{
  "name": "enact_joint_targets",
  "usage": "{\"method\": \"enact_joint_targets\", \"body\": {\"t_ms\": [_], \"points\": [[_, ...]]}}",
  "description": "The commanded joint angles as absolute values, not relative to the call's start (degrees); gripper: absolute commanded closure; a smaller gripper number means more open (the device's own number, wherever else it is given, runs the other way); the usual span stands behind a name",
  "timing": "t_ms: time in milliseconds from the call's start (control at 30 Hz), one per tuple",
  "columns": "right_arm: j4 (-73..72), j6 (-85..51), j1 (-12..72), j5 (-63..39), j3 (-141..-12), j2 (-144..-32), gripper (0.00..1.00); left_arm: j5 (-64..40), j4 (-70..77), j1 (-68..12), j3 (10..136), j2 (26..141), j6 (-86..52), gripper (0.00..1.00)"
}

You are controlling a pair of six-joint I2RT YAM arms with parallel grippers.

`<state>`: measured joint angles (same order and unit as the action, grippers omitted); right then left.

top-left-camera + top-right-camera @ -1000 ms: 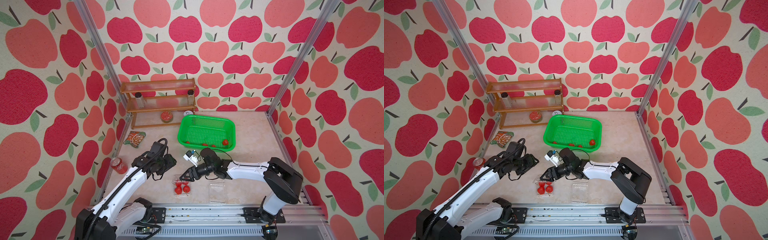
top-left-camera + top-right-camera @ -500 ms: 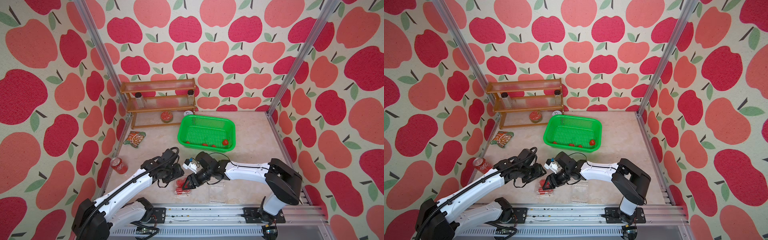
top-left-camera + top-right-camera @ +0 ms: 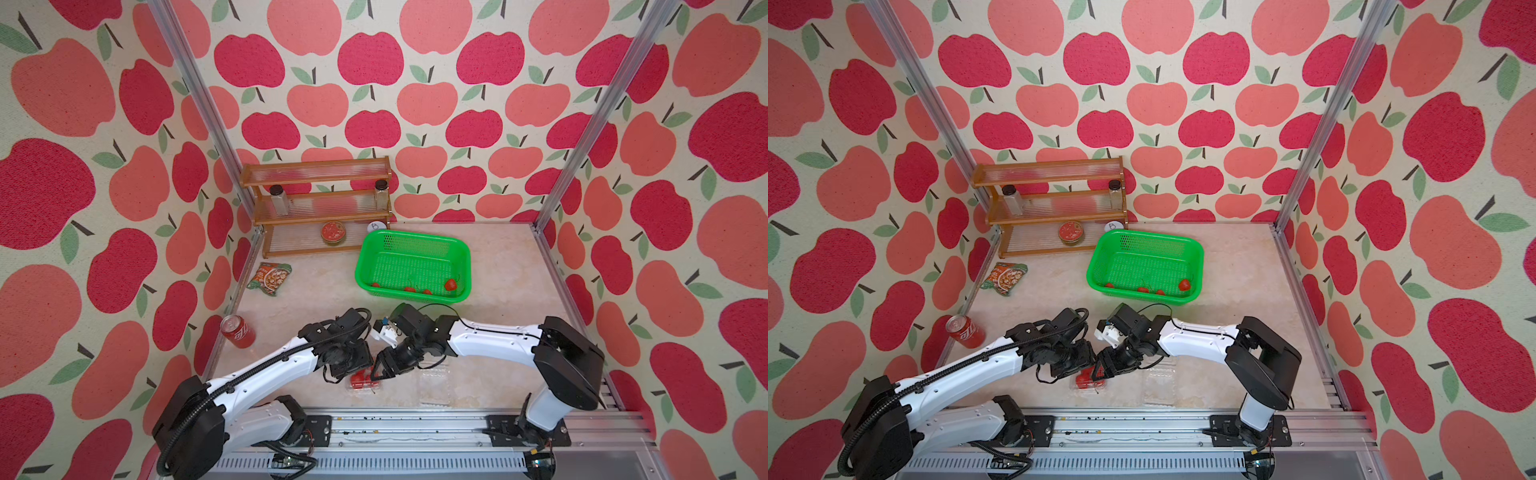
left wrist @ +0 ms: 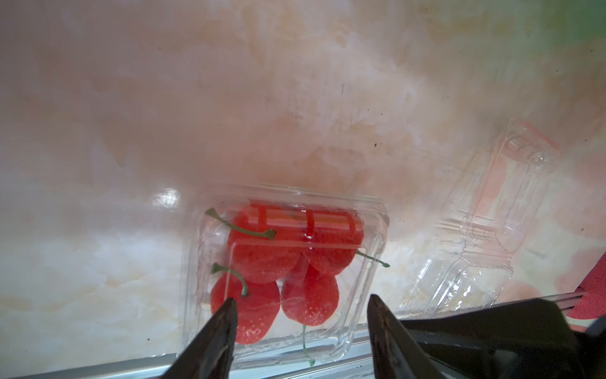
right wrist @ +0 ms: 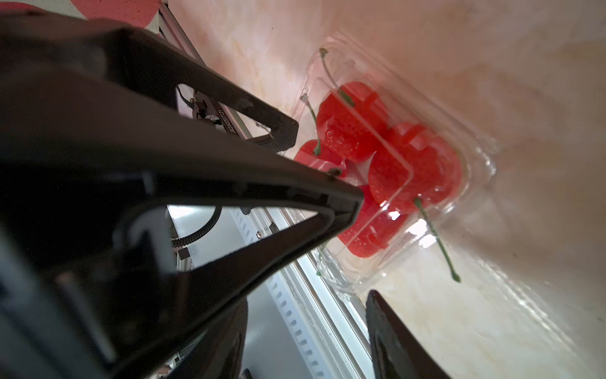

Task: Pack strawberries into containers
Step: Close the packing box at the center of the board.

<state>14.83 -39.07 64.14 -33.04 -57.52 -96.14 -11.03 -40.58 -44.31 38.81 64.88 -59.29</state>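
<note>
**Both top views.** Near the front edge of the marbled table (image 3: 503,274), the left gripper (image 3: 354,371) and right gripper (image 3: 380,370) meet from opposite sides over a clear clamshell container (image 3: 365,386) holding the packed strawberries (image 3: 358,379). An empty clamshell (image 3: 434,374) lies just beside it, under the right arm. Four loose strawberries (image 3: 450,284) lie along the near wall of the green perforated basket (image 3: 415,239). On the robot's left are a red soda can (image 3: 237,331), a snack packet (image 3: 270,279) and a wooden spice rack (image 3: 318,195) with a red-topped tin (image 3: 333,231) on its lowest shelf.

**Left wrist view.** The left jaws stand apart and hold nothing. The fingertips (image 4: 226,315) are poised over one end of the container, whose lid lies down over four berries. Whether it is latched cannot be told. The empty clamshell (image 4: 485,229) lies open, close by but not touching.

**Right wrist view.** Two dark framed fingers (image 5: 278,131), apparently the left gripper's, reach over the lidded berries. One right finger (image 5: 390,334) is clear of the container, and the right jaws stand apart and hold nothing.
</note>
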Motion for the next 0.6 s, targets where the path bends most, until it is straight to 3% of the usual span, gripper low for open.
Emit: {"method": "enact_joint_targets", "body": {"t_ms": [0, 567], "points": [[21.6, -36.9, 64.7, -30.2, -59.7, -96.5, 0.41, -11.0, -40.7, -44.8, 37.5, 64.7, -60.9, 0.39], [22.5, -39.5, 64.7, -31.0, -58.1, -100.2, 0.46, -11.2, -40.1, -46.2, 37.5, 65.4, -62.1, 0.39]]}}
